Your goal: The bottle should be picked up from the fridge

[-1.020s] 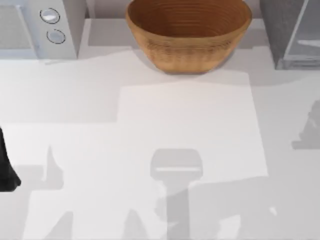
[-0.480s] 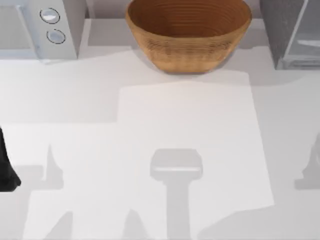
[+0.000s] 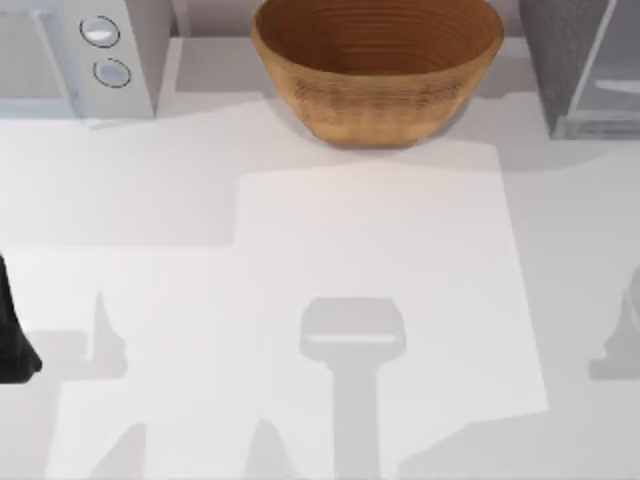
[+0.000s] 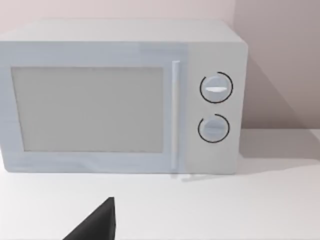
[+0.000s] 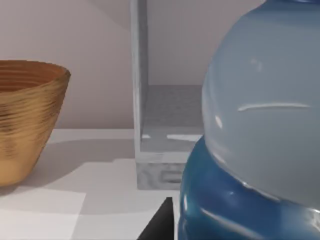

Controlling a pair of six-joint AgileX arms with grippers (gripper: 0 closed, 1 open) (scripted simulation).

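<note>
One bottle (image 5: 260, 125): seen close before the right wrist camera, blue cap (image 5: 225, 205) included.
Fridge (image 3: 585, 65): counter's far right corner.
Finger state: cannot be told.

Left arm (image 3: 12, 335): a dark part of it sits at the far left edge of the top view, toward the near side of the surface, low over it. Its wrist camera faces the far left of the scene, roughly level. One dark finger (image 4: 95, 225) of the left gripper pokes into the lower edge of that view, over the surface; spacing of the fingers cannot be read.

Right arm: its wrist camera faces the far right of the scene, roughly level and low over the surface. A dark finger (image 5: 157, 222) of the right gripper juts into the bottom edge of that view. Finger spacing cannot be read here either.
</note>
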